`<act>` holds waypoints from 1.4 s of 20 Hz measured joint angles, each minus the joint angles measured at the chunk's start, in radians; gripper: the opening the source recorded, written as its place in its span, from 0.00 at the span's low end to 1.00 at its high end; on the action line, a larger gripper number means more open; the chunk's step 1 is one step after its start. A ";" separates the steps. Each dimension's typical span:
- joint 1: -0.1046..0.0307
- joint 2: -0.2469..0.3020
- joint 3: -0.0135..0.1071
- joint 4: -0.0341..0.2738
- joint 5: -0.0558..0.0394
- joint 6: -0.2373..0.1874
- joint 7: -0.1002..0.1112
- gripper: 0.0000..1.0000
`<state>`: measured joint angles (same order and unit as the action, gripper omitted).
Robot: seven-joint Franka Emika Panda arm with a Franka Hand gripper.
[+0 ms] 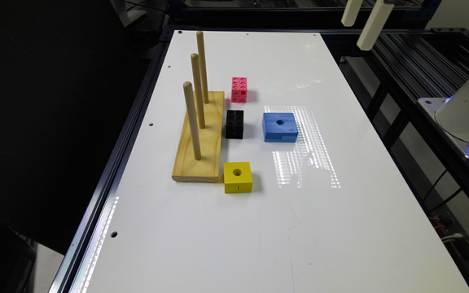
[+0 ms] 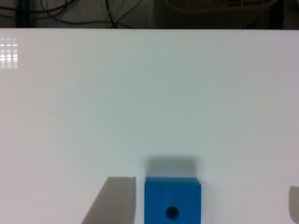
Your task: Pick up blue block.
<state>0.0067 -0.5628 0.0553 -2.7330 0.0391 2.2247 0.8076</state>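
Blue block (image 1: 280, 126): flat on the white table (image 1: 340, 228), mid-surface, hole up, apart from black block (image 1: 234, 124).
Gripper (image 2: 212, 200): jaws released, fingers (image 2: 114, 200) short of the block, not touching it.
Peg board (image 1: 200, 138): along the table's edge on the exterior view's left.

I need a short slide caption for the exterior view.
White table with the blue block lying beside black, pink and yellow blocks and a three-peg wooden stand.

Exterior view: high, oblique, down the white table (image 1: 259, 228) lengthwise from its near end. Wrist view: from above, facing down at the table. Shared by the 2 views: blue block (image 1: 280, 126) (image 2: 172, 201), tabletop.
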 joint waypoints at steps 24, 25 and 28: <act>0.000 0.223 0.000 0.041 0.0000 0.147 0.000 1.00; 0.000 0.223 0.000 0.043 0.0000 0.147 0.000 1.00; -0.003 0.223 0.000 0.053 0.0000 0.147 0.000 1.00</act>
<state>0.0035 -0.3394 0.0554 -2.6804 0.0391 2.3722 0.8076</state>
